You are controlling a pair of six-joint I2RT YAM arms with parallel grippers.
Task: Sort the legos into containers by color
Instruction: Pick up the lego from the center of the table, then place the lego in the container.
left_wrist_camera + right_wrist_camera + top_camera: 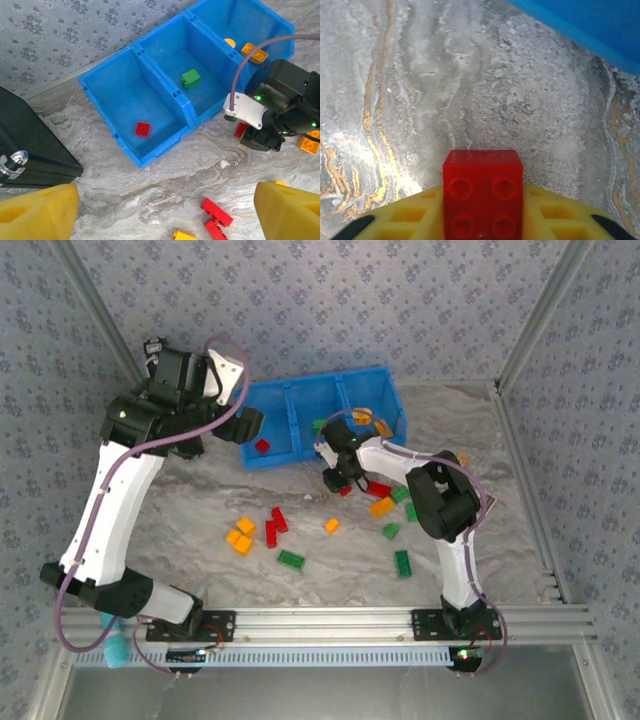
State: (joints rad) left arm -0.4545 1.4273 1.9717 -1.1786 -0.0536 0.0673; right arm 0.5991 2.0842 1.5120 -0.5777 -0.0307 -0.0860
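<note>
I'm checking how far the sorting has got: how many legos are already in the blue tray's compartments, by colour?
Red lego: 1
Green lego: 1
Orange legos: 2, one partly hidden
Total: 4

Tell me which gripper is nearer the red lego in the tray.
Right. The left gripper hovers open high up, well away from the red lego; the right gripper, gripping another red brick, is nearer, low over the table.
</note>
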